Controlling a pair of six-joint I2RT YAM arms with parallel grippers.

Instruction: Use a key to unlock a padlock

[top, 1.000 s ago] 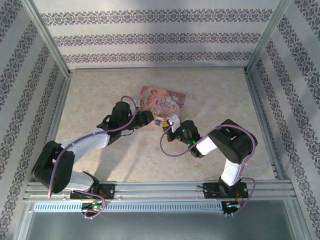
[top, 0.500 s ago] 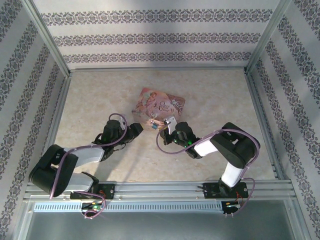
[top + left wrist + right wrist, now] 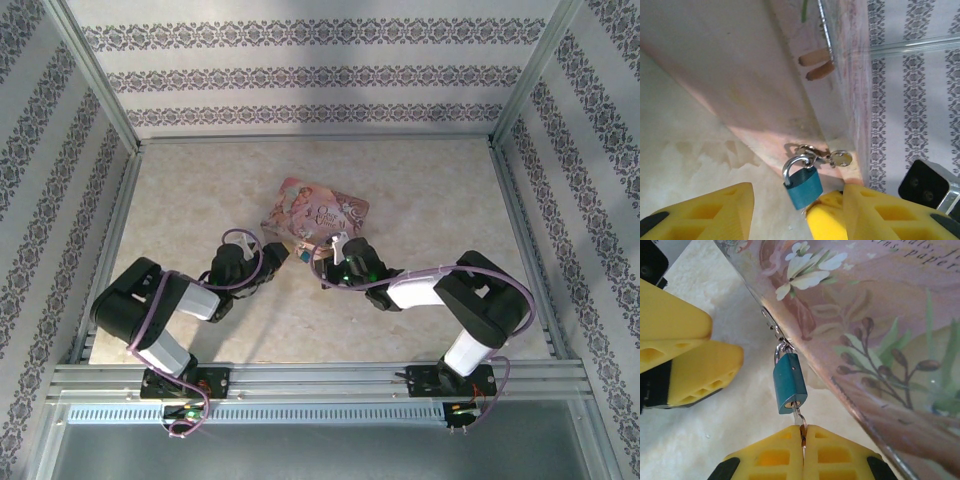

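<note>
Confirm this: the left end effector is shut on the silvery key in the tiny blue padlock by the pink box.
Wrong arm: the right wrist view shows the right end effector shut on the silvery metal key in the tiny blue-bodied padlock by the flat pink box.

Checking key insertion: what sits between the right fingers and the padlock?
A short stretch of key, pinched by the right fingers, reaching the keyhole of the padlock; right wrist view.
</note>
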